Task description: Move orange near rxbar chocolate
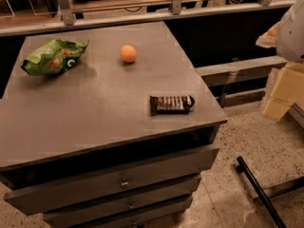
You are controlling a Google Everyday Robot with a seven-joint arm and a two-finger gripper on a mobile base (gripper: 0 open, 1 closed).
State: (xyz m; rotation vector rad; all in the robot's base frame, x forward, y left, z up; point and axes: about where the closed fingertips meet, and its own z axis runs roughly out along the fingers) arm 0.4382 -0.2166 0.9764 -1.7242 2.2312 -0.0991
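While my gripper is at the right edge of view, open and empty, orange (128,53) toward the back of the grey cabinet top (95,108), rxbar chocolate (172,104) well apart near the front right edge, green snack bag (53,56) back left

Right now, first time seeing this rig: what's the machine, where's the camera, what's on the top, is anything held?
There is one picture, from one camera looking down at an angle; where it is mounted isn't known. The machine is a wheeled robot with one arm ending in a two-finger gripper. The gripper is the pale rounded shape at the right edge, open and holding nothing. The surface is the top of a gray drawer cabinet. On it lie a green snack bag back left, an orange back centre, and a dark rxbar chocolate front right. All three lie free and apart.
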